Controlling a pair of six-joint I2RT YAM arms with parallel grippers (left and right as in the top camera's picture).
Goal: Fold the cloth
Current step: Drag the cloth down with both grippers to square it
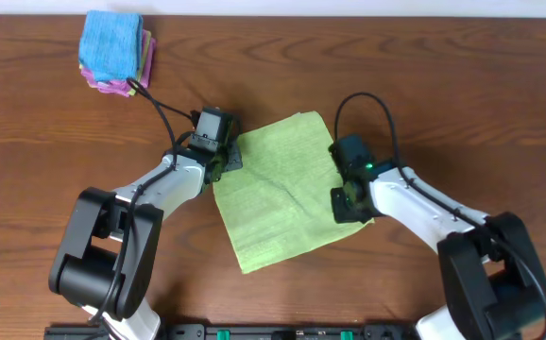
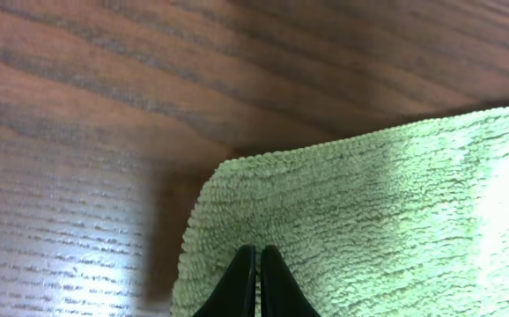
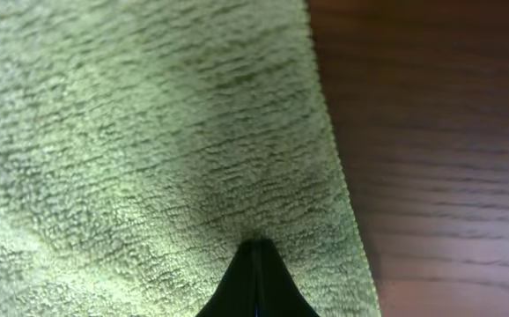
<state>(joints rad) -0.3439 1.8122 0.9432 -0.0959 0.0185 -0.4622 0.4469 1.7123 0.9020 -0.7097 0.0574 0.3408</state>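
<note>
A light green cloth (image 1: 282, 194) lies spread on the wooden table, turned like a diamond, with a crease across its middle. My left gripper (image 1: 224, 159) is at the cloth's left corner. In the left wrist view its fingers (image 2: 258, 253) are shut together on the cloth (image 2: 369, 202) just inside the rounded corner, which casts a shadow on the wood. My right gripper (image 1: 347, 195) is at the cloth's right edge. In the right wrist view its fingers (image 3: 255, 246) are shut and the cloth (image 3: 149, 132) puckers at their tip, near the hem.
A stack of folded cloths (image 1: 114, 49), blue on top with pink and yellow below, sits at the back left. Each arm's cable loops above the table. Bare brown table (image 1: 462, 85) surrounds the cloth.
</note>
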